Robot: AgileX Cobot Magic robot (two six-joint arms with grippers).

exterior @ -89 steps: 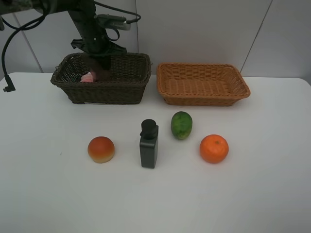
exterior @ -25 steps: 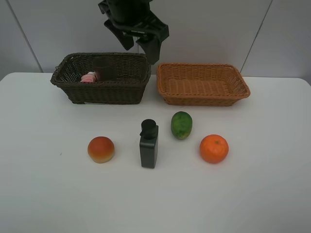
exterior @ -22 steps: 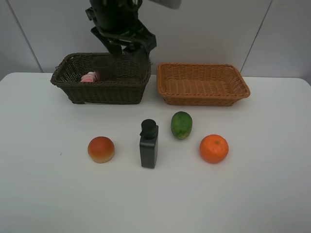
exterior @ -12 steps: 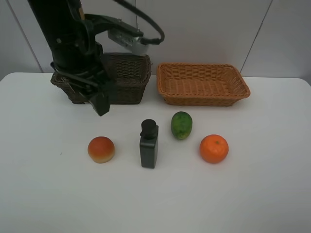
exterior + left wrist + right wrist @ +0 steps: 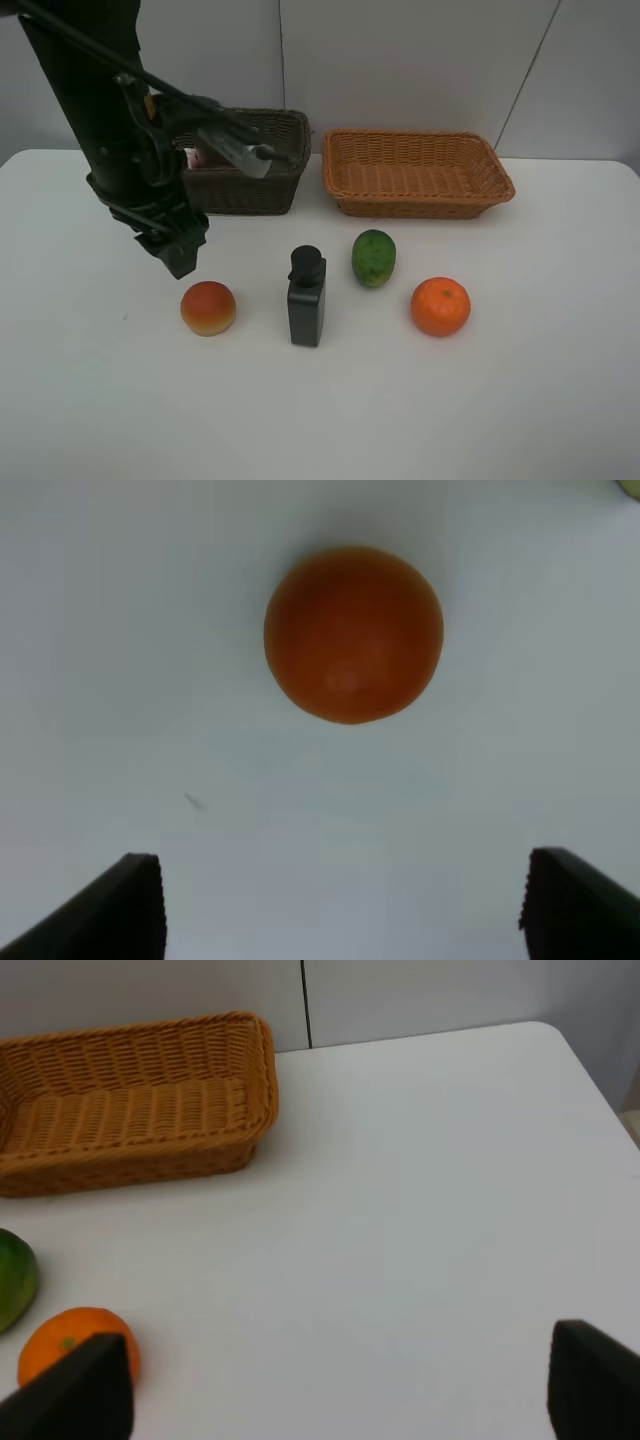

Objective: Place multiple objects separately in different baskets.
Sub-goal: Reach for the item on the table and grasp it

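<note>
Down from the dark basket, the left hand now hovers spread and empty near the peach-like fruit on the tabletop, right hand likewise spread.

The left arm covers the left part of the dark basket; the green fruit is cut off at the right wrist view's edge.
</note>
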